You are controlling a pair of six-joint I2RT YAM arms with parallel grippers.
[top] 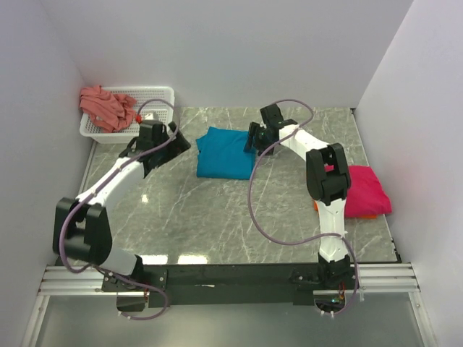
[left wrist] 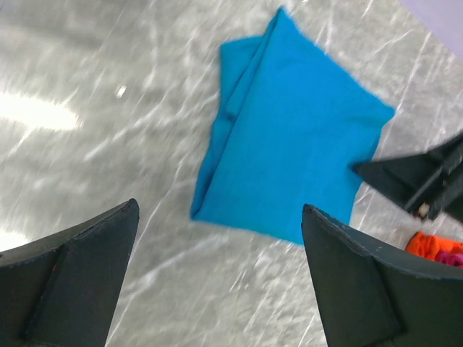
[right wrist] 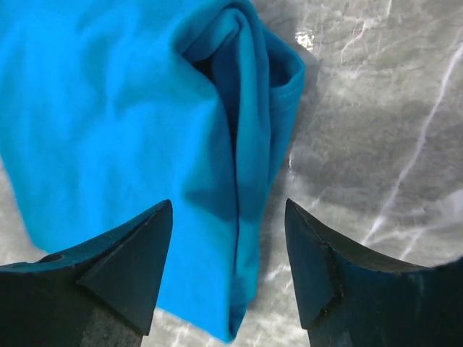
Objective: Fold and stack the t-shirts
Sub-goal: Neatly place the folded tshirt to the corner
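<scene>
Stack, near right: magenta shirt lying on the table, with an orange shirt showing only as an edge beside it.

Item in work, mid-table: teal shirt, lying flat as a rough rectangle, well apart from the stack. One long side is a thick rolled fold with the layers gaping a little at its end.

Right gripper: claw spread, holding nothing, poised just over that thick fold at the shirt's right side.

Left gripper: claw spread wide, empty, raised off the shirt's left side.

Far left: basket with a salmon shirt draped over its rim, not yet folded.

Handling note, as a judgement: the teal shirt looks ready to be tidied or carried to the stack. Each claw should bite every layer at an edge, not only the top one. Lift both sides level and together so the fold does not fall open. Lay it squarely on the magenta shirt.
</scene>
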